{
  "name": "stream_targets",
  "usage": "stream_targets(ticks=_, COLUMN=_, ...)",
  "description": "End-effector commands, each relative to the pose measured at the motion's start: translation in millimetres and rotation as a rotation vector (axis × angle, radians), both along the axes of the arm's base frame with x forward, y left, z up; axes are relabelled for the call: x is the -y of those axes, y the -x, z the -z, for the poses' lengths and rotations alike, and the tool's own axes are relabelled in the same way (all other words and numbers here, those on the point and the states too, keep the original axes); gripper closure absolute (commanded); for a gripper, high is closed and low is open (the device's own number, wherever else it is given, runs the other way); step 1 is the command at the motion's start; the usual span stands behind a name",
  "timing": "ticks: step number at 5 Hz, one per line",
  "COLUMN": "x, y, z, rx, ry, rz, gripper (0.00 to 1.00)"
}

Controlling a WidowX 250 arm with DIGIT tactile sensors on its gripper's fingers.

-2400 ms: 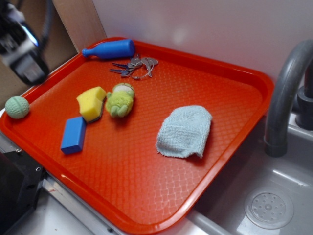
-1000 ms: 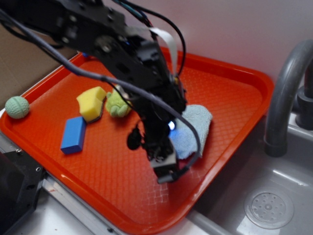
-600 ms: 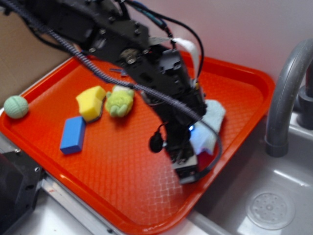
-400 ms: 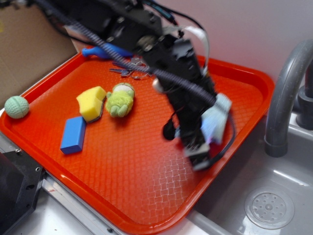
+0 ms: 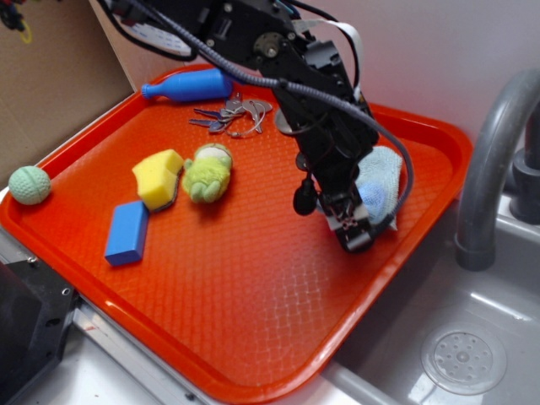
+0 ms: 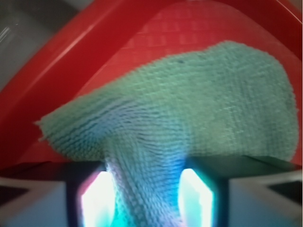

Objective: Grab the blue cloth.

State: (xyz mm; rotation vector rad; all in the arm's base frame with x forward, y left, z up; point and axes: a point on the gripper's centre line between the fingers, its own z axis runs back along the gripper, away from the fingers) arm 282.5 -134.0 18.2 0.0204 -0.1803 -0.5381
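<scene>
The blue cloth (image 5: 381,180), a pale light-blue terry washcloth, is bunched up near the right rim of the red tray (image 5: 253,329). My gripper (image 5: 364,204) is shut on it, at the end of the black arm coming in from the upper left. In the wrist view a fold of the blue cloth (image 6: 199,99) runs down between the two lit fingers of my gripper (image 6: 147,194). The rest of it spreads out over the tray floor and rim (image 6: 57,90). The arm hides the cloth's left part in the exterior view.
On the tray's left half lie a deep-blue bottle toy (image 5: 190,85), keys (image 5: 232,115), a yellow sponge (image 5: 158,177), a green plush toy (image 5: 207,173) and a blue block (image 5: 126,232). A green ball (image 5: 29,184) sits off the left rim. A grey faucet (image 5: 494,152) and sink drain (image 5: 464,361) are right.
The arm came in over the tray, closed on the cloth and carried it right and back toward the tray's right rim. The cloth went from flat to bunched up.
</scene>
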Motion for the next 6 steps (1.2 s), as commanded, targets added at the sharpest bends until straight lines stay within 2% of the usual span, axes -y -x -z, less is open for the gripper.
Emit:
stream_targets(ticks=1, x=-33.9, y=14.3, z=-23.0, rx=-0.027, ry=-0.041, rz=-0.176, gripper=1.0)
stream_targets(ticks=2, x=-53.6, y=34.5, z=-70.3, rx=-0.109, ry=-0.006, rz=-0.337, gripper=1.0)
stream_targets(ticks=3, x=-73.6, y=52.8, z=-118.6, rx=-0.097, ry=0.074, rz=-0.509, gripper=1.0)
stream_targets(ticks=4, x=-81.5, y=52.3, z=-165.2, rx=0.009, ry=0.162, rz=-0.546, gripper=1.0)
stream_targets(ticks=5, x=-83.9, y=40.1, z=-214.9, rx=0.023, ry=0.235, rz=-0.483, gripper=1.0)
stream_targets(ticks=6, x=-73.9, y=31.8, z=-229.7, rx=0.015, ry=0.222, rz=-0.444, gripper=1.0)
